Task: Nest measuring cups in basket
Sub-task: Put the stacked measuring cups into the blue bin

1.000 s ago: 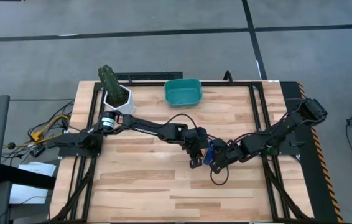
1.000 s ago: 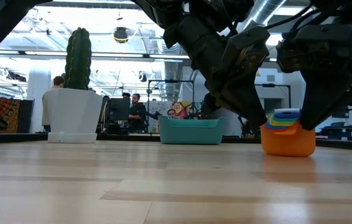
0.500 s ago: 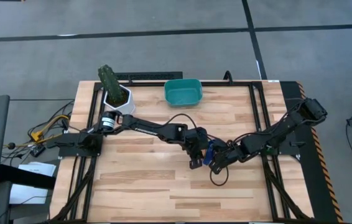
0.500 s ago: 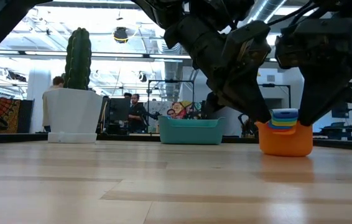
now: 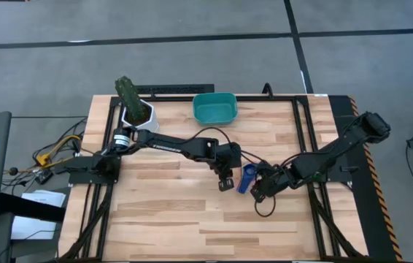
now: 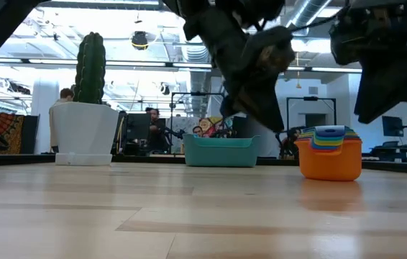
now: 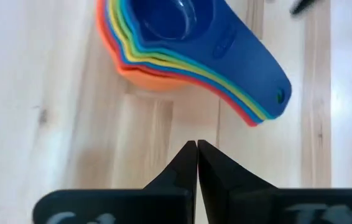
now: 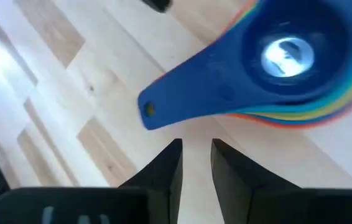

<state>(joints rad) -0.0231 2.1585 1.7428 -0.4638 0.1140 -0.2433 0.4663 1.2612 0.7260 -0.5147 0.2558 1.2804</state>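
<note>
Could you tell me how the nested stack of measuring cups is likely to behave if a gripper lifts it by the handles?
The measuring cups look like thin rigid plastic, so probably light and stiff. Their fanned handles overhang one side, so the stack may tilt. The cups sit loosely nested; lower ones could slip free.

The measuring cups (image 6: 331,152) sit nested in one upright stack on the tabletop (image 5: 192,212), orange outermost, then yellow, green and blues, the dark blue innermost, their flat handles fanned together. The teal basket (image 5: 214,108) stands well apart at the far edge.
</note>
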